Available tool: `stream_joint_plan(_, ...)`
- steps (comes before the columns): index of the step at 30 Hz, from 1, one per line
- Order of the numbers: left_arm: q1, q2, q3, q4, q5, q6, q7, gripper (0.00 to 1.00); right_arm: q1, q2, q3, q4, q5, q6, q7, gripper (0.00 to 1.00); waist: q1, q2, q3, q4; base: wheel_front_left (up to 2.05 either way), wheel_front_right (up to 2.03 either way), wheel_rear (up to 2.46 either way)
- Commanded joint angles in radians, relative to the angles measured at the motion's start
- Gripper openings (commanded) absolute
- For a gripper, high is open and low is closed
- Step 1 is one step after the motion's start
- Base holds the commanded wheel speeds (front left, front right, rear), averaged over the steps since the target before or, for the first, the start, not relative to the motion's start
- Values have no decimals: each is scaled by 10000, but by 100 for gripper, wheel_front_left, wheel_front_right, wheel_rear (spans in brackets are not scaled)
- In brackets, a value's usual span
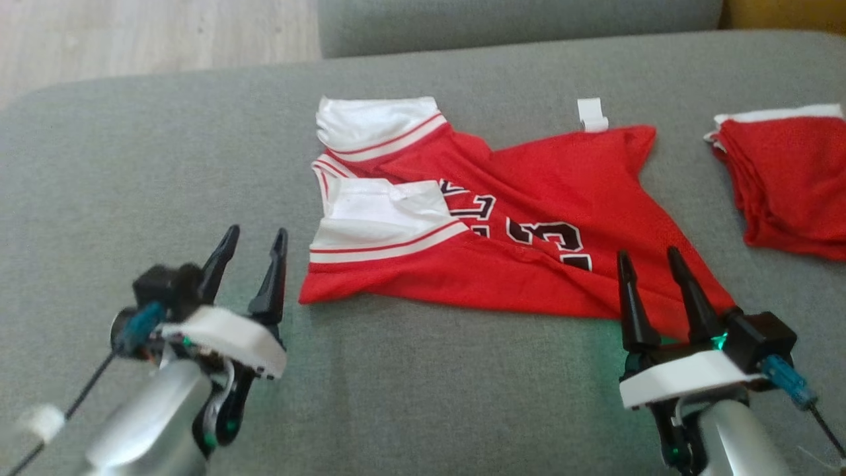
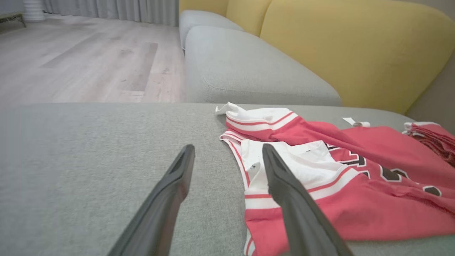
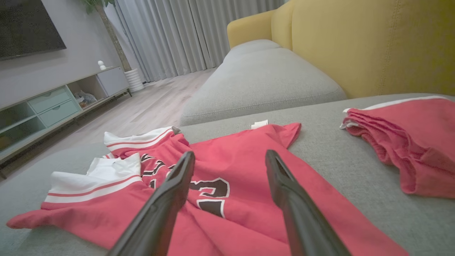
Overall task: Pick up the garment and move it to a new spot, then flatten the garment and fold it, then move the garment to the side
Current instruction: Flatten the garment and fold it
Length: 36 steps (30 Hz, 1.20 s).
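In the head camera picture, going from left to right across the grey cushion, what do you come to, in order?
left gripper → red and white jersey → folded red cloth

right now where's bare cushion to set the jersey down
Widest free patch: the grey cushion left of the red jersey, beyond the left tool. A strip lies bare along the near edge between both tools. Crowded on the right: the right tool sits at the jersey's corner, and only a narrow gap separates jersey from folded red garment.
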Motion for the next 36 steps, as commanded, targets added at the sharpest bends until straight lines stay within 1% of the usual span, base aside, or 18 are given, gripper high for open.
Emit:
stream_joint_plan(1, -660, 173, 299, -67, 63, -113, 143, 100, -402, -28, 250, -337, -88, -9, -93, 100, -1, -1, 284, -191, 0, 0, 0)
stream_joint_plan(7, -1550, -123, 5, 803, -192, -863, 1034, 100, -592, -28, 249, -259, -66, -9, -100, 100, -1, -1, 657, -454, 0, 0, 0)
stream_joint_plan(10, -1821, -217, -152, 1127, -280, -1164, 1411, 100, -662, -28, 265, -206, -42, -9, -102, 100, -1, -1, 752, -561, 0, 0, 0)
stream_joint_plan(14, -2125, -214, -428, 1541, -48, -1315, 1657, 100, -737, -28, 286, -187, 7, -9, -105, 100, -1, -1, 837, -665, 0, 0, 0)
stream_joint_plan(20, -2399, -343, -641, 1978, -25, -1580, 1921, 100, -779, -28, 304, -227, 75, -9, -107, 100, -1, -1, 902, -788, 0, 0, 0)
stream_joint_plan(21, -2444, -368, -673, 1988, -18, -1663, 1913, 97, -773, -28, 299, -226, 78, -9, -107, 100, -1, -1, 898, -802, 0, 0, 0)
stream_joint_plan(22, -2444, -368, -673, 1988, -18, -1663, 1913, 97, -773, -28, 299, -226, 78, -9, -107, 100, -1, -1, 898, -802, 0, 0, 0)
stream_joint_plan(23, -2544, -392, -730, 1938, 45, -1842, 1785, 2, -762, -28, 292, -215, 75, -9, -107, 100, -1, -1, 887, -822, 0, 0, 0)
stream_joint_plan(24, -2595, -391, -733, 1900, 100, -1886, 1650, 0, -758, -28, 290, -207, 74, -9, -107, 100, -1, -1, 873, -827, 0, 0, 0)
stream_joint_plan(27, -2768, -317, -721, 1735, 367, -1990, 1072, 0, -742, -28, 248, -150, 67, -9, -107, 100, -1, -1, 771, -805, 0, 0, 0)
stream_joint_plan(29, -2841, -255, -723, 1665, 476, -2031, 888, 0, -735, -28, 226, -127, 63, -9, -108, 100, -1, -1, 718, -778, 0, 0, 0)
stream_joint_plan(33, -3207, 147, -738, 1275, 1012, -2162, 176, 0, -694, -28, 162, -82, 32, -9, -108, 100, -1, -1, 502, -609, 0, 0, 0)
stream_joint_plan(36, -3553, 537, -864, 728, 1561, -2311, -266, 0, -635, -28, 126, -52, 14, -9, -108, 100, -1, -1, 357, -422, 0, 0, 0)
